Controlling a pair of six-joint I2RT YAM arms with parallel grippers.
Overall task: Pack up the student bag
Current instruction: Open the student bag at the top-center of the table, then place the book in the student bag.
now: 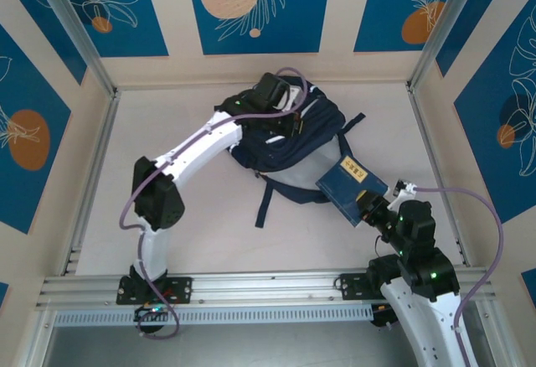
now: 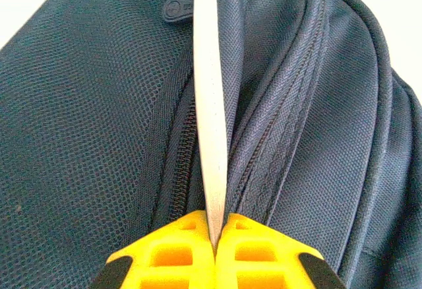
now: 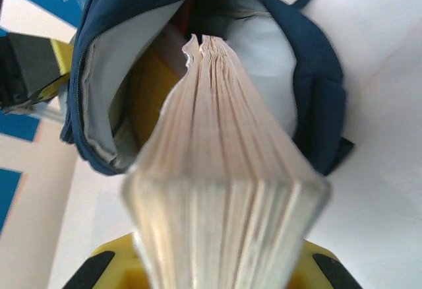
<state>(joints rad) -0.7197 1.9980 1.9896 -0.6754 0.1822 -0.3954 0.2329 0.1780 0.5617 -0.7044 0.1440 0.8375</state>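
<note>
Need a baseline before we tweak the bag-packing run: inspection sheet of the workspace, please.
Surface: pale table, with the bag lying on its middle-far part.
Job's things: student bag lies flat, its main mouth open towards the right arm and light grey lining showing. The far end of the blue book is at the mouth.
Clutter: nothing seen.
Claws: left claw is shut on the bag's white stripe beside a zip. Right claw is shut on the book's near end.
Cables: lilac cable runs along the left arm. A second lilac cable loops off the right arm.
Surroundings: blue leaf-print wall panels; aluminium rail at the near edge.
</note>
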